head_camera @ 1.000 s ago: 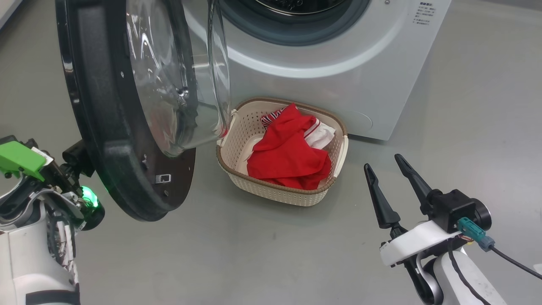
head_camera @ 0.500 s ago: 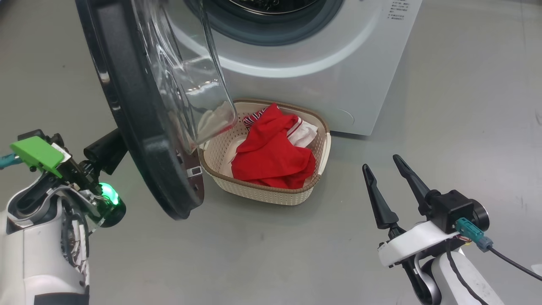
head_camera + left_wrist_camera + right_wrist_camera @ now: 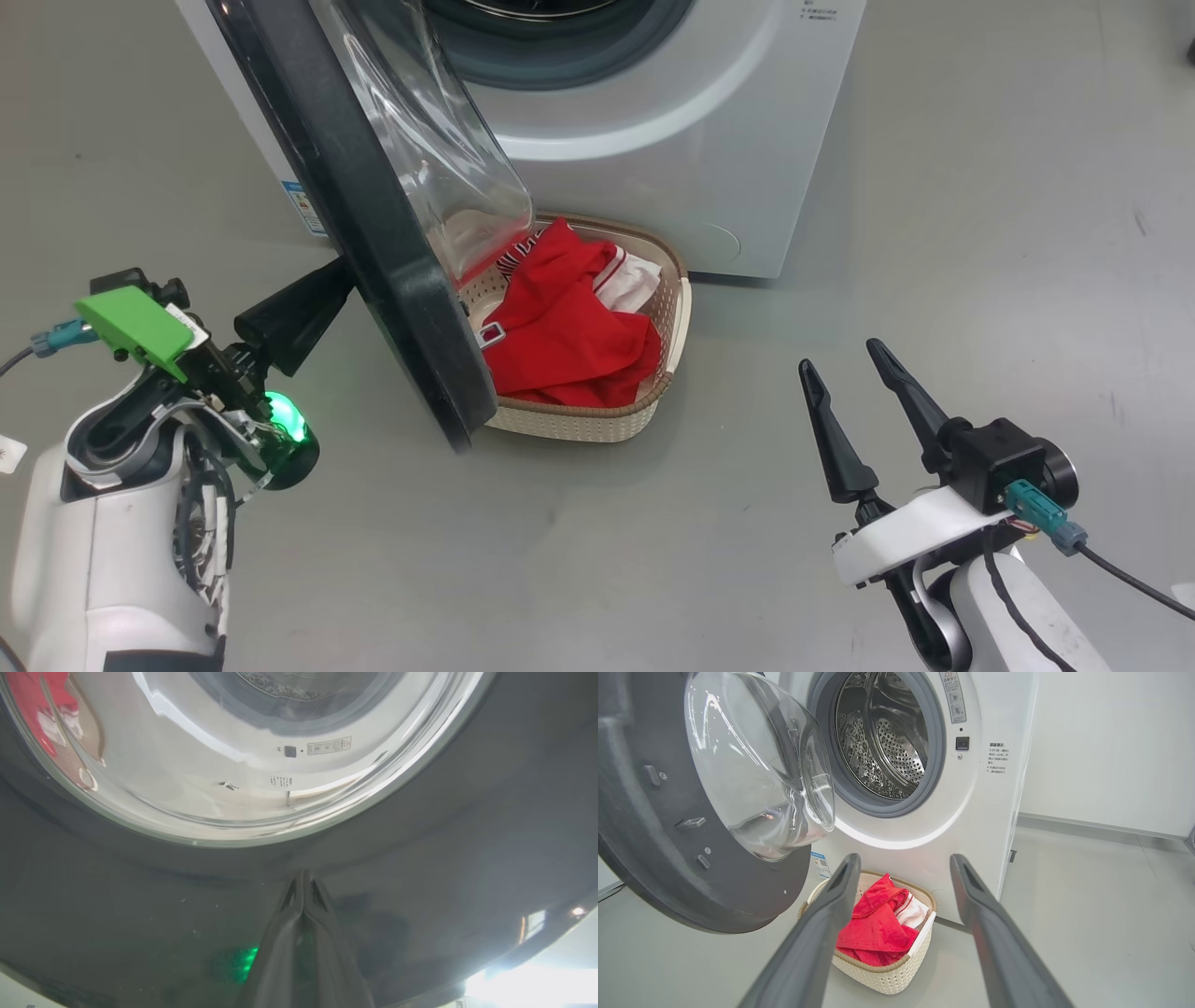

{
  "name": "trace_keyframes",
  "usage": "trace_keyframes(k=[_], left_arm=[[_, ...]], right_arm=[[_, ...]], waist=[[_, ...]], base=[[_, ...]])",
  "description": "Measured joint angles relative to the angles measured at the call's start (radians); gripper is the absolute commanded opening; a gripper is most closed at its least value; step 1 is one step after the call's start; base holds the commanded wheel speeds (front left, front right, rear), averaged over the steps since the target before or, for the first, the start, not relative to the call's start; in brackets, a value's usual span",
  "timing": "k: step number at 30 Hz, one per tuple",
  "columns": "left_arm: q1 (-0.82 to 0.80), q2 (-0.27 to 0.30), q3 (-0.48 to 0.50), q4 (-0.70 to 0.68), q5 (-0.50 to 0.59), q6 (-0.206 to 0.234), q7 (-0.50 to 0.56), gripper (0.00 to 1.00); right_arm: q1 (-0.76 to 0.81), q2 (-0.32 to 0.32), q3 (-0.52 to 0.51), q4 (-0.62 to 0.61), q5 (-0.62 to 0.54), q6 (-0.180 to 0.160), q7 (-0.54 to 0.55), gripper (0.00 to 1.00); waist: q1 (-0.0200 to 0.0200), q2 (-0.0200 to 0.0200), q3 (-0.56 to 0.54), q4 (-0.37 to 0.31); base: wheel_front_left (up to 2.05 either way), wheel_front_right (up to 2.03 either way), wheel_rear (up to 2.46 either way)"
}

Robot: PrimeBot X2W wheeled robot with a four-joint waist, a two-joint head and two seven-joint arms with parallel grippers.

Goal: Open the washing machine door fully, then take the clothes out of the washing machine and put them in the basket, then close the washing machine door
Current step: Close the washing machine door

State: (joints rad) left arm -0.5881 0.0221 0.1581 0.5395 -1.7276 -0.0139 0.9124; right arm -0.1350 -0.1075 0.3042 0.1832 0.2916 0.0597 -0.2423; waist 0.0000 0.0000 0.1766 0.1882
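Observation:
The washing machine door [image 3: 373, 215] stands part open, its glass bowl hanging over the left side of the basket [image 3: 579, 422]. My left gripper [image 3: 344, 273] is shut, its tips against the door's black outer face [image 3: 140, 896], where the closed fingertips [image 3: 303, 877] meet the rim below the glass. The red clothes [image 3: 560, 336] lie heaped in the cream basket in front of the white washing machine [image 3: 653, 140]. My right gripper [image 3: 841, 355] hangs open and empty to the right of the basket. Between its fingers I see the basket [image 3: 887, 977], the clothes [image 3: 873, 928] and the bare steel drum [image 3: 887, 742].
Grey floor [image 3: 980, 233] spreads to the right of the machine and in front of the basket. A white wall [image 3: 1101, 742] rises beyond the machine's right side. A blue sticker [image 3: 303, 207] marks the machine's left side.
The door has swung toward the machine's front, with my shut left gripper following behind its outer face. The head camera has shifted too. The right gripper holds its place, open.

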Motion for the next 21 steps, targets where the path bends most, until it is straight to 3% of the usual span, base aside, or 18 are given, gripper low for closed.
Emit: trace_keyframes(k=[21], left_arm=[[0.038,0.001,-0.176,-0.060,-0.113,0.010,-0.132,0.00]], right_arm=[[0.000,0.003,-0.012,0.001,0.000,-0.001,-0.001,1.00]], waist=[[0.0000,0.0000,0.008,-0.043]], base=[[0.00,0.00,0.00]])
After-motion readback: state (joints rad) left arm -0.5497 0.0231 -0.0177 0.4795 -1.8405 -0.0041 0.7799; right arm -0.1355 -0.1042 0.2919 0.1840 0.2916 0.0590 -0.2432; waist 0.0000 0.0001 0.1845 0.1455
